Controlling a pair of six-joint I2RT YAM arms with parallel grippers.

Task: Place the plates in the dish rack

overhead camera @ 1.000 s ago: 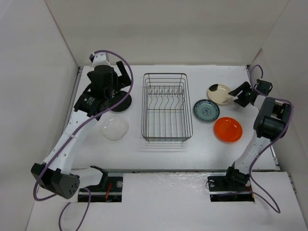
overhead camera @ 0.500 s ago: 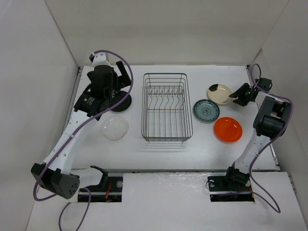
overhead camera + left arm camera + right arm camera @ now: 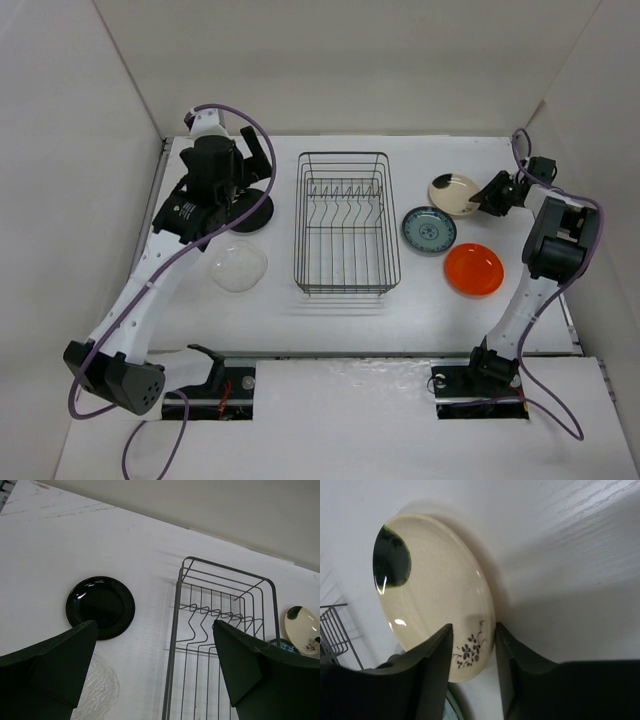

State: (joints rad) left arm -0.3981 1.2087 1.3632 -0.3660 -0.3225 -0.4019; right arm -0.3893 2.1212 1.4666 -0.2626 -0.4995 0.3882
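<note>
Moved in since a second ago, the right gripper [image 3: 488, 196] is now set against the cream plate [image 3: 450, 192] at the far right, with its jaws drawn narrower. From above, the dish rack [image 3: 343, 154] is seen at the centre of the table [image 3: 440, 300], with every plate lying outside it: the teal plate [image 3: 429, 229] and orange plate [image 3: 473, 269] to its right, the black plate [image 3: 257, 209] and clear glass plate [image 3: 238, 266] to its left, near the left gripper [image 3: 250, 158].

In the left wrist view, the jaws are held wide apart with nothing between them, above the black plate [image 3: 100, 607] and the rack [image 3: 225, 575].

In the right wrist view, the cream plate's [image 3: 435, 585] rim is between the two fingers [image 3: 437, 665], which are still closing.
</note>
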